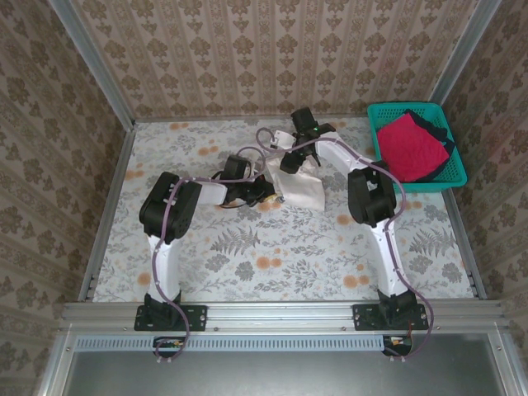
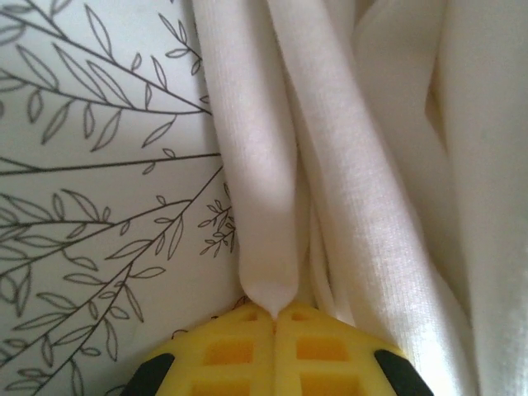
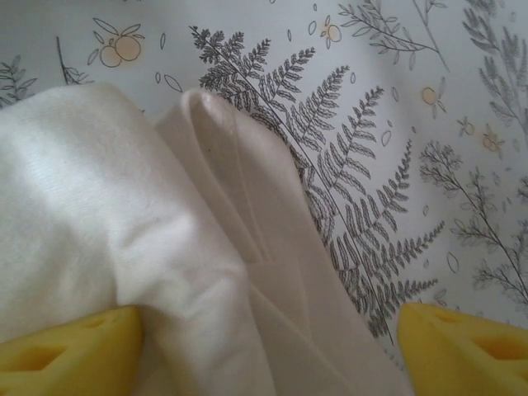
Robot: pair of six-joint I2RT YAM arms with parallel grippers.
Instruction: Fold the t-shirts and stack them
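Between the closed jaws of the left gripper (image 2: 275, 318) we note a fold of cream-white t-shirt (image 2: 379, 206); the right gripper (image 3: 264, 355) straddles it, open. Soft, limp: take hems.

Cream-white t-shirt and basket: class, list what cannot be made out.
Print on the cream-white t-shirt: top view, folds and arms cover it.
Most of the dark t-shirt: top view, under the crimson-red t-shirt in the basket.
Rest of the left gripper: left wrist view, cut by the bottom edge.
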